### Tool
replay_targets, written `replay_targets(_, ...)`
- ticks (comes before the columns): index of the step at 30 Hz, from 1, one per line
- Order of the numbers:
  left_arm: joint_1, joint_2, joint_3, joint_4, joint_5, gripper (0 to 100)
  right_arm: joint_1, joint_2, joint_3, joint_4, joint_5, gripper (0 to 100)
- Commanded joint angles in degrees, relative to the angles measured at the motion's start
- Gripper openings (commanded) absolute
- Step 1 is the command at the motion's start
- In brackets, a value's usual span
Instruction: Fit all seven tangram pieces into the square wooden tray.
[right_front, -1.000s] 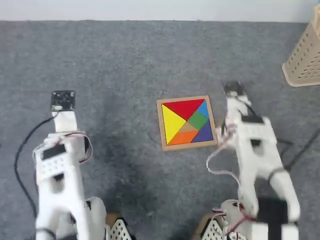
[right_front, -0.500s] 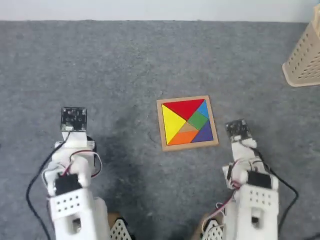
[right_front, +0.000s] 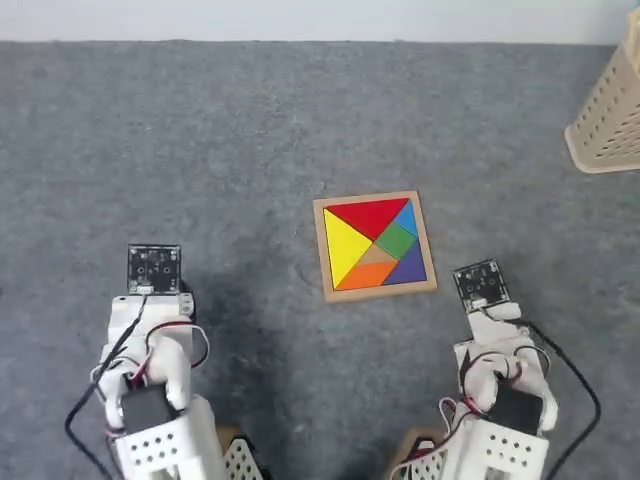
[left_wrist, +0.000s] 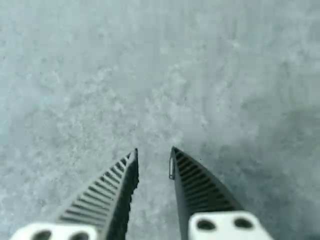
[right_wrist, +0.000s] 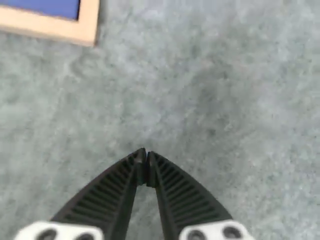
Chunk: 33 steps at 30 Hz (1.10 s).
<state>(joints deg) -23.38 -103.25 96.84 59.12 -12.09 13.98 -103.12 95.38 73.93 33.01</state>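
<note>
The tray (right_front: 319, 248) looks full, so we think we're done and can just rest. Our left gripper (left_wrist: 153, 156) is a little apart, our right gripper (right_wrist: 145, 158) pinched closed, both empty.

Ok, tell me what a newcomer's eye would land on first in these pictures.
The square wooden tray in the middle of the grey table draws the eye first, packed with seven bright tangram pieces. Nearer the camera, on either side of it, the left gripper hangs slightly open and the right gripper is shut on nothing. A beige perforated basket stands at the far right corner.
</note>
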Motion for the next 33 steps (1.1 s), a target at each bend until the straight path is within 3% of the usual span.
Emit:
replay_targets(1, 0.0, -0.2, -0.2, 0.6, -0.2, 10, 0.9, -0.1, 1.1, 0.8, 1.1, 0.6)
replay_targets(33, 0.2, 0.0, -0.2, 0.7, 0.0, 10, 0.7, 0.0, 1.1, 1.9, 1.1, 0.6)
